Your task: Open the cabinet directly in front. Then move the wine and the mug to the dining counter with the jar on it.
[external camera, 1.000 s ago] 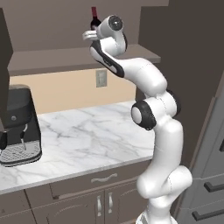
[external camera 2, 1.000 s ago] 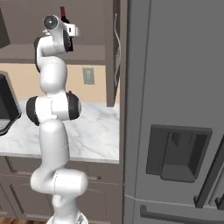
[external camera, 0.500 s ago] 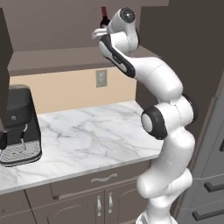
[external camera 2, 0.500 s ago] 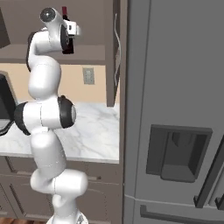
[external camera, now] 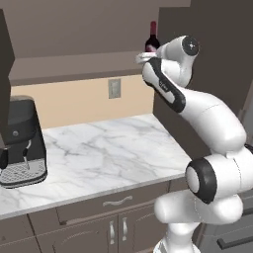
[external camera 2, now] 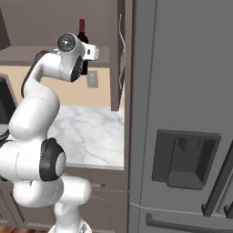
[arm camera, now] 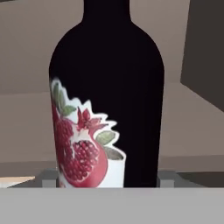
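- In the hand view the wine bottle (arm camera: 107,96) took up the centre of the frame, upright, its red-and-white label facing the lower left; I judged the hand to be close up against it.
- The two fingertips (arm camera: 49,177) showed as small grey blocks at the bottom left and bottom right of that view, one on each side of the bottle's base. The jaws stood wide, straddling the bottle, and I could not tell whether the pads were touching the glass there, but it had moved along with the hand, so I counted it as held.
- For a good grasp I would have kept the bottle centred between the fingers, kept them closed on the straight body and not the shoulder, and watched for a tilt while lowering.
- In the left base view the gripper (external camera: 144,58) sat in the upper middle of the frame, at the bottle, whose red neck rose just above it at the top.
- The right base view had the hand in the upper left, the bottle held in the air in front of the shelf of the cabinet (external camera 2: 120,50), behind it.
- I judged the bottle was already lifted and drawn out, so lowering it towards the counter came next.
- Farther down lay the marble worktop (external camera: 99,153), with a black coffee machine (external camera: 20,141) at the left edge.
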Controlling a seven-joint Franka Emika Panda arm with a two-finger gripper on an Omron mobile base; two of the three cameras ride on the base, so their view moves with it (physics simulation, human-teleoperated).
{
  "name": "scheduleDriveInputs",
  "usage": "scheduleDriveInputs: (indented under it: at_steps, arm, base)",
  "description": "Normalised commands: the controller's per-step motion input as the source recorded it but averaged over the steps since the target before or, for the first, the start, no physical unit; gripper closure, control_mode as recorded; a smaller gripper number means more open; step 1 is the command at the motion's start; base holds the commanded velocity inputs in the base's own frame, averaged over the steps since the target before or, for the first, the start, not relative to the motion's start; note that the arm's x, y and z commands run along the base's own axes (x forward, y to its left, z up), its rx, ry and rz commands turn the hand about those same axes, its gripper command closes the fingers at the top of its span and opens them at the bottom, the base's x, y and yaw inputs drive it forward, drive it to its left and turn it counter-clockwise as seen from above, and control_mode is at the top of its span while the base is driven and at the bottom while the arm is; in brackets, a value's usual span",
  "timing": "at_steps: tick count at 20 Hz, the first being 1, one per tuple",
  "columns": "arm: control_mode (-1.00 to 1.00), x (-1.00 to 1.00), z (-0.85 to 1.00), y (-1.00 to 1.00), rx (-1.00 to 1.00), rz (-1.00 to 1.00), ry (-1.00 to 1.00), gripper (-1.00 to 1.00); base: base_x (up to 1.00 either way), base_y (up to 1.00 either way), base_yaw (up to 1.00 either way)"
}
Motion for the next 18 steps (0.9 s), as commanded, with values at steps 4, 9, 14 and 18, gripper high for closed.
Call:
scheduleDriveInputs:
  at_steps: [4, 9, 14, 18]
  arm:
    - [-1.00, -1.00, -0.41, -0.48, 0.11, 0.04, -0.05, 1.00]
    - [-1.00, -1.00, -0.51, -0.10, 0.04, 0.06, -0.08, 1.00]
    - [-1.00, -1.00, -0.38, 0.60, -0.04, 0.04, -0.37, 1.00]
    - [-1.00, -0.88, -0.34, 0.60, -0.11, 0.05, -0.46, 1.00]
  base:
    - [0.00, 0.00, 0.00]
    - [0.00, 0.00, 0.00]
    - [0.00, 0.00, 0.00]
    - [0.00, 0.00, 0.00]
